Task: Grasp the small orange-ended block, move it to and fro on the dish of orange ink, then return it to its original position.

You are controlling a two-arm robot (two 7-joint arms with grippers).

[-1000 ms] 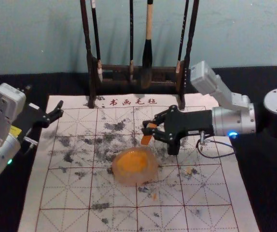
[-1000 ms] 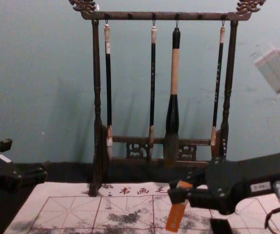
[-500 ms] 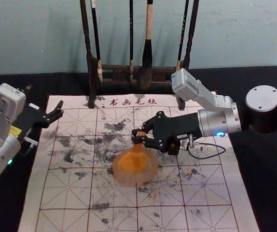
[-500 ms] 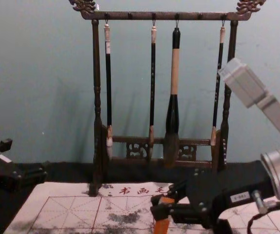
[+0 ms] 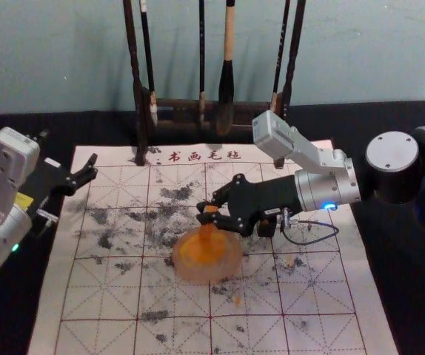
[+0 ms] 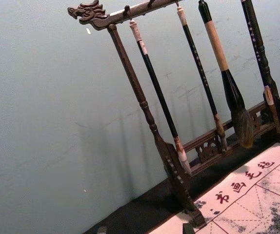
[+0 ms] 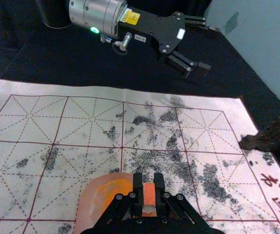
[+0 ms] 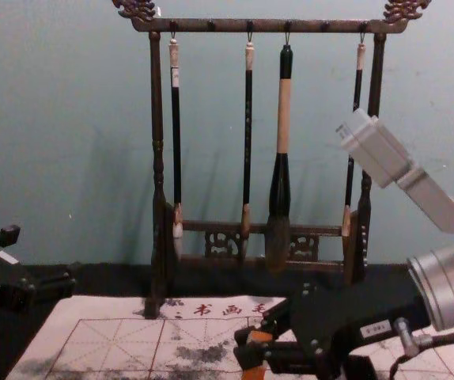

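We see a white mat (image 5: 109,296) with a red grid, dashed inside its squares, blotched black; a pale pink dish (image 5: 232,271), orange ink (image 5: 200,253), an orange block (image 5: 208,223), a dark brown rack (image 8: 157,95).

The narrow orange block (image 5: 208,220) stands nearly upright, its lower end at the far part of the round, translucent pinkish dish (image 5: 206,276), which holds orange ink (image 5: 198,254).

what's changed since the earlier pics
The right gripper has moved to the robot's left and a little nearer, carrying the orange block from the far edge of the dish to over its ink. The jaws held the block already; nothing was let go. The left gripper, dish and hanging brushes stayed put.
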